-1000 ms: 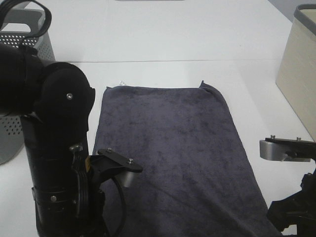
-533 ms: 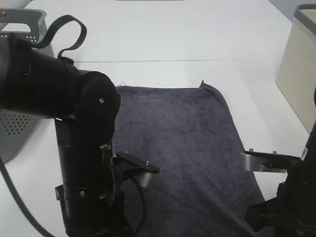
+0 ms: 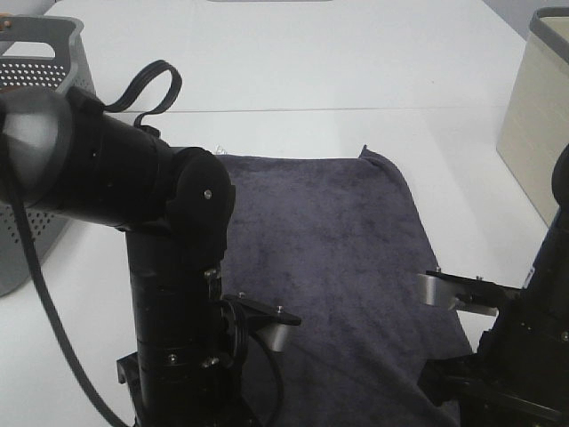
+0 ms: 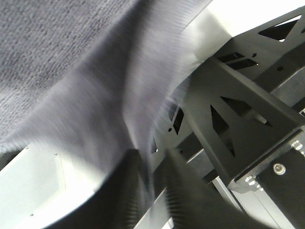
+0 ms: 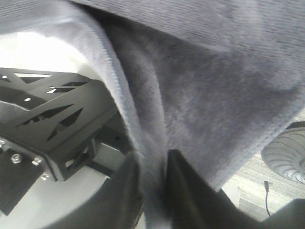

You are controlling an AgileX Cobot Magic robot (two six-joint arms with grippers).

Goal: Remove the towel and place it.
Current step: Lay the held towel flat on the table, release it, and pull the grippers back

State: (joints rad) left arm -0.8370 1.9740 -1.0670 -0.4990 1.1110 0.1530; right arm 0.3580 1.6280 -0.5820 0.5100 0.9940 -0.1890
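1. The towel [image 3: 329,249] is seen in plain dark charcoal grey.
2. The table [image 3: 311,62] is shown white.
3. The basket [image 3: 27,76] is coloured grey, patterned with small holes.
4. The bin [image 3: 533,133] is finished pale beige.

Gripper [image 4: 150,160] pinches a blurred fold of towel [image 4: 71,71], which spreads toward ten o'clock; black frame [image 4: 228,95] at two o'clock.
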